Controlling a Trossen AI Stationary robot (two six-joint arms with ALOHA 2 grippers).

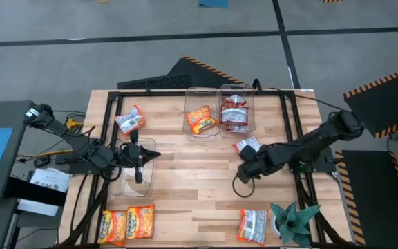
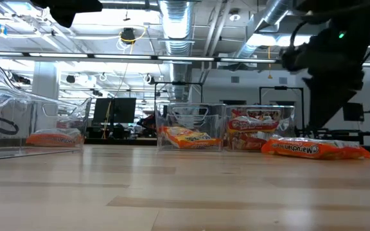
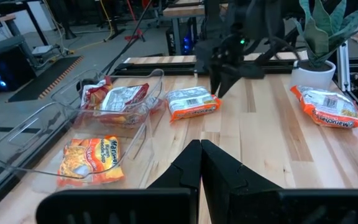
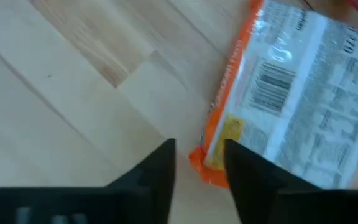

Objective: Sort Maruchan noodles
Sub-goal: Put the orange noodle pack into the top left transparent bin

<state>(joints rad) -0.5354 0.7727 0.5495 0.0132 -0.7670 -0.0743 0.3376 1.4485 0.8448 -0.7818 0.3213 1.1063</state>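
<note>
Right now the right gripper (image 4: 199,163) hangs low over the worktop (image 1: 199,173), fingers apart, one corner of a silver noodle packet (image 1: 248,145) poking between them, likely lining up a pick for the two clear bins (image 1: 220,111) behind it. The left gripper (image 3: 201,163) waits, fingers together, by another bin (image 1: 133,169)
</note>
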